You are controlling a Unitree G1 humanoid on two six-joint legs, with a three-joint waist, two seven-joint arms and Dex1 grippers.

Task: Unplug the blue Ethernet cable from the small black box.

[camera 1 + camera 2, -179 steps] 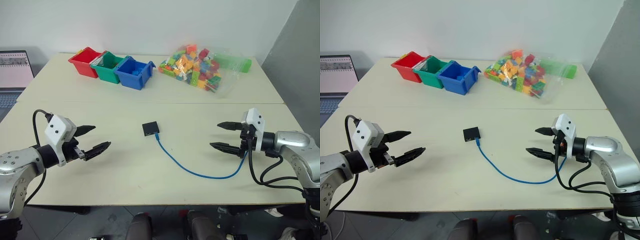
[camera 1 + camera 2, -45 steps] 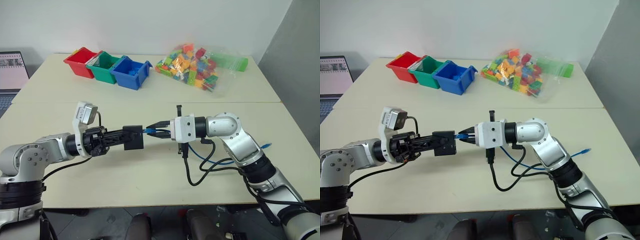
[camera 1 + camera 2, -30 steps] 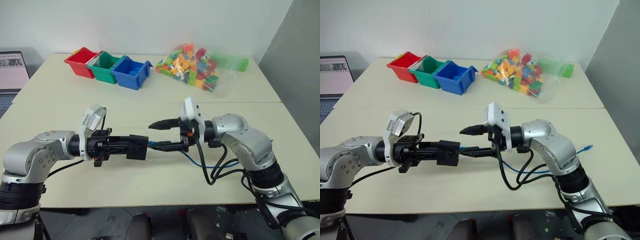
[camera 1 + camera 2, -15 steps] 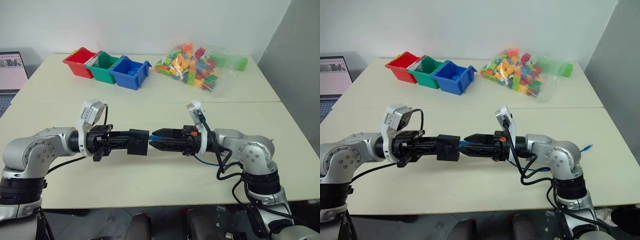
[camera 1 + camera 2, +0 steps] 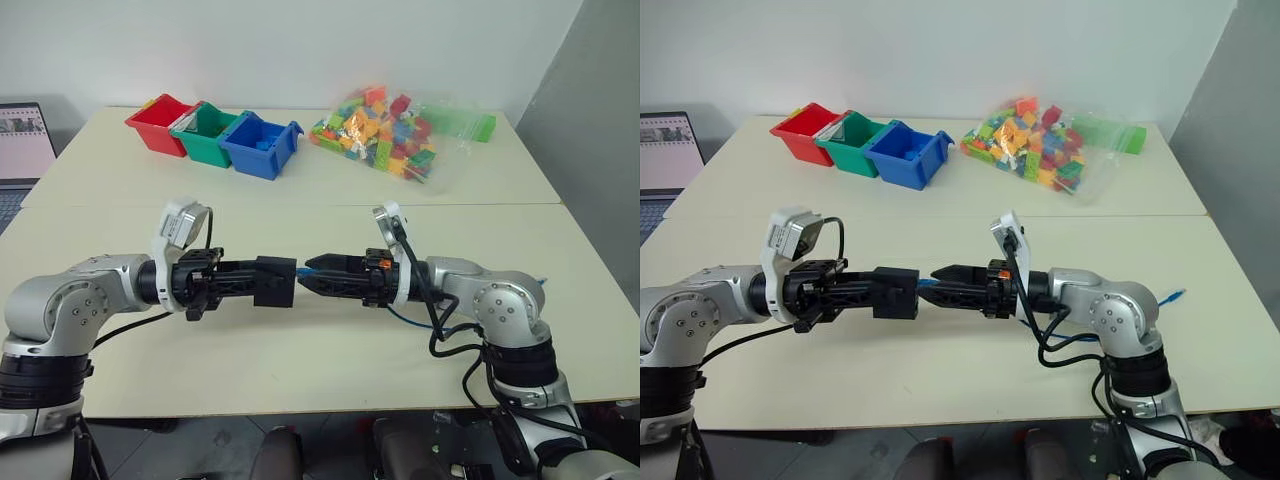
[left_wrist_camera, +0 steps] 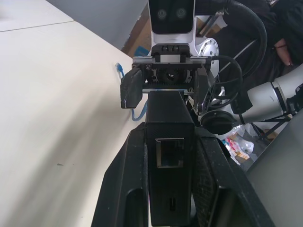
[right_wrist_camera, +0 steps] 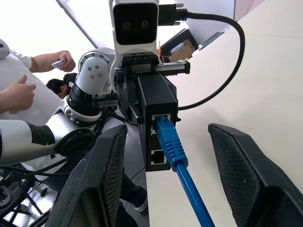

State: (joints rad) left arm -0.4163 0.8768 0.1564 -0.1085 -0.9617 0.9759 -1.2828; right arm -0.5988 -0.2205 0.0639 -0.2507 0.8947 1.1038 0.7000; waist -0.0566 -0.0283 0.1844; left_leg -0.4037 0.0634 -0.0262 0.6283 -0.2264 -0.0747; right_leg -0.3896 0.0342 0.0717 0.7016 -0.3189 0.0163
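A cream worktop (image 5: 300, 370) made of two tables pushed together stood against a plain white wall, with a grey partition at the robot's right and a laptop (image 5: 25, 140) at the far left edge. Along the back sat red (image 5: 158, 122), green (image 5: 205, 131) and blue (image 5: 258, 146) bins in a row, and beside them a clear bag of coloured building bricks (image 5: 385, 135). Above the middle of the worktop, the left claw (image 5: 245, 281) was clenched on the small black box (image 5: 274, 282), held in the air. The blue Ethernet cable (image 7: 171, 151) was plugged into the box's port. The right claw (image 5: 318, 278) faced the box with its fingers spread either side of the plug, gripping nothing. A person's hands (image 7: 19, 92) appeared behind the robot.
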